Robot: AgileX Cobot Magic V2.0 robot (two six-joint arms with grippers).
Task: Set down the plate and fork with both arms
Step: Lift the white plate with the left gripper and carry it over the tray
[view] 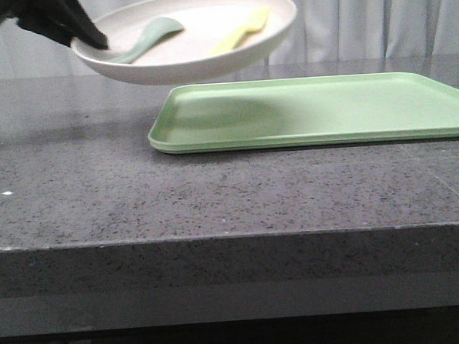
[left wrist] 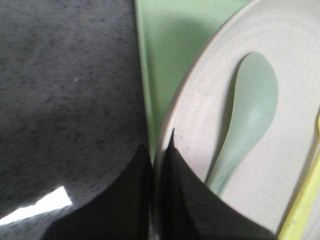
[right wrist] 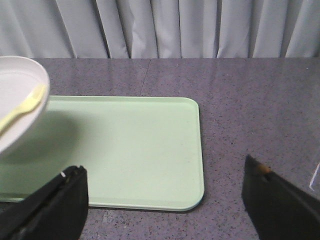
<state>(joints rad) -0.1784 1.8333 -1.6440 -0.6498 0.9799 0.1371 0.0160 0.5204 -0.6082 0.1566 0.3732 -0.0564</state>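
Note:
The cream-white plate (view: 199,27) hangs tilted in the air above the left end of the light-green tray (view: 319,109). My left gripper (view: 91,37) is shut on the plate's left rim (left wrist: 165,130). The pale-yellow fork (view: 241,30) and a grey-green spoon (view: 149,37) lie inside the plate. In the left wrist view the spoon (left wrist: 250,120) shows beside the fingers, and the fork (left wrist: 305,205) shows at the frame edge. My right gripper (right wrist: 162,172) is open and empty above the tray's near right corner; plate (right wrist: 17,100) and fork (right wrist: 22,109) show at the left.
The tray (right wrist: 130,145) lies on a dark speckled stone table (view: 215,196). A grey curtain (right wrist: 175,27) hangs behind the table. The table's front edge (view: 233,235) runs across the front view.

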